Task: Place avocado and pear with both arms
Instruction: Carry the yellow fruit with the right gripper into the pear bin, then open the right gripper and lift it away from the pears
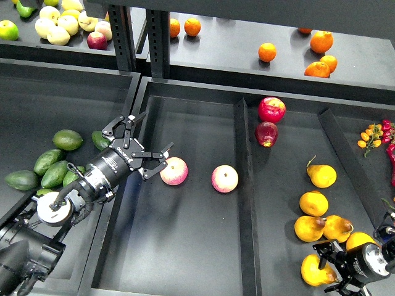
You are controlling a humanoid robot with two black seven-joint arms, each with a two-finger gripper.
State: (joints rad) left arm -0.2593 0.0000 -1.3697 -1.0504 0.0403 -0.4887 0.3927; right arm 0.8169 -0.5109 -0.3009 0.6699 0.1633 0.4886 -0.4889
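Seen from the head: a dark counter (185, 259) divided into black trays, with a shelf above.

At about 9 o'clock, a group of smooth glossy green oval avocados (49, 168) lay in the left black tray (37, 105), close together, some touching.

Left black arm's open-frame pincer (138, 145) with white lettering reached in from 8 o'clock, over the wall between the left tray and the middle black tray (185, 234). Fingers spread wide, holding nothing. One finger tip (165, 150) just beside a pink-and-yellow round apple (174, 171); touching or not, could not tell. One dark green avocado (100, 140) partly hidden behind this pincer.

A second pink-and-yellow apple (224, 179) lay near the centre, apart from the first one. Two dark red apples (269, 121) rested at 1 o'clock in the right black tray (290, 203), close to each other.

At 4 o'clock, plump yellow-orange pears (318, 213) with short brown stems lay in the right tray. Right black arm's pincer (334, 269) came in from 5 o'clock, right against the lowest yellow pear (316, 271). Whether closed on it or only beside it, could not tell.

Small round oranges (321, 52) lay on the upper shelf (247, 37) at 1 o'clock, pale yellow fruits (62, 24) at 11 o'clock.
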